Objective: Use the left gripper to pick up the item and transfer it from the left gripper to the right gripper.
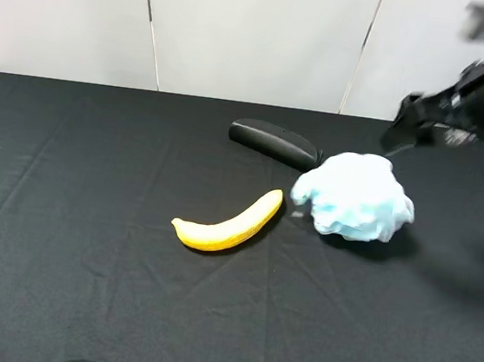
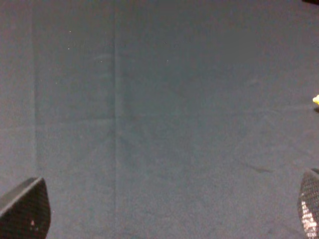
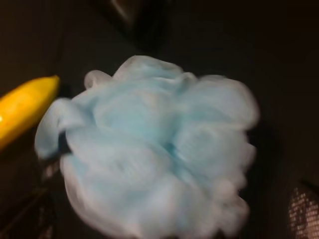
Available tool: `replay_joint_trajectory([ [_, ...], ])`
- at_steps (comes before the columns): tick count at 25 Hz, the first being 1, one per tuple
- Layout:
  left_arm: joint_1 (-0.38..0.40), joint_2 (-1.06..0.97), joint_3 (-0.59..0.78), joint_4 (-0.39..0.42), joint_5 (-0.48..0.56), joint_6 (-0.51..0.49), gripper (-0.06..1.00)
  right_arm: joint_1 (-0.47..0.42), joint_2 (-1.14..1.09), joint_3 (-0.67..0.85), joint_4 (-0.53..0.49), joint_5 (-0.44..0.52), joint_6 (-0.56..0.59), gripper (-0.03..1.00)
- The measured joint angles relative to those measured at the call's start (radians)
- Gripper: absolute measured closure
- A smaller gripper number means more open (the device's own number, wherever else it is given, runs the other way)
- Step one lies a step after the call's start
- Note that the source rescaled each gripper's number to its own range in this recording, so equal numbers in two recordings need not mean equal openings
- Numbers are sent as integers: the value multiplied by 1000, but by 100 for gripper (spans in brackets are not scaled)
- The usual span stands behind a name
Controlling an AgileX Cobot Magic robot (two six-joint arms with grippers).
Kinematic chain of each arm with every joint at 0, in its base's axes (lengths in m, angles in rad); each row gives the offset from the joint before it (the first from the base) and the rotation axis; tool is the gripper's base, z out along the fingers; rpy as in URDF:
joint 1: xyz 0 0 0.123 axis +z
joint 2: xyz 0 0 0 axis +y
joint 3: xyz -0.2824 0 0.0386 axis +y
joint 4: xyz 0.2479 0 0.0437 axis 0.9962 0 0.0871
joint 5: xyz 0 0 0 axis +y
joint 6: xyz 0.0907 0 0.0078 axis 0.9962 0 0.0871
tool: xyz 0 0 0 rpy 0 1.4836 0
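pouf [image 1: 356, 197] blurred, right hand [image 1: 406, 121] smeared

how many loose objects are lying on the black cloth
3. The black oblong case lies toward the back, the blue bath pouf sits right in front of it, and the banana lies left of the pouf. Nothing appears hidden.

The right gripper [image 1: 406, 121] is motion-blurred and its arm runs off the frame edge above the item [image 1: 356, 197]; the left gripper [image 2: 164, 219] shows only fingertips at the picture's corners.
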Motion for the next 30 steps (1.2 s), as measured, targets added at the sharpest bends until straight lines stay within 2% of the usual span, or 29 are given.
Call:
replay_joint_trajectory([
  [7, 0, 0, 0, 0, 0, 0, -6, 0, -241, -16, 0, 159, 11, -2],
  [15, 0, 0, 0, 0, 0, 0, -6, 0, -455, -2, 0, 391, 88, -2],
  [20, 0, 0, 0, 0, 0, 0, -6, 0, -611, 137, 0, 399, 143, -2],
  [27, 0, 0, 0, 0, 0, 0, -6, 0, -898, 395, 0, 411, 150, -2],
  [30, 0, 0, 0, 0, 0, 0, -6, 0, -1028, 474, -3, 383, 151, -2],
])
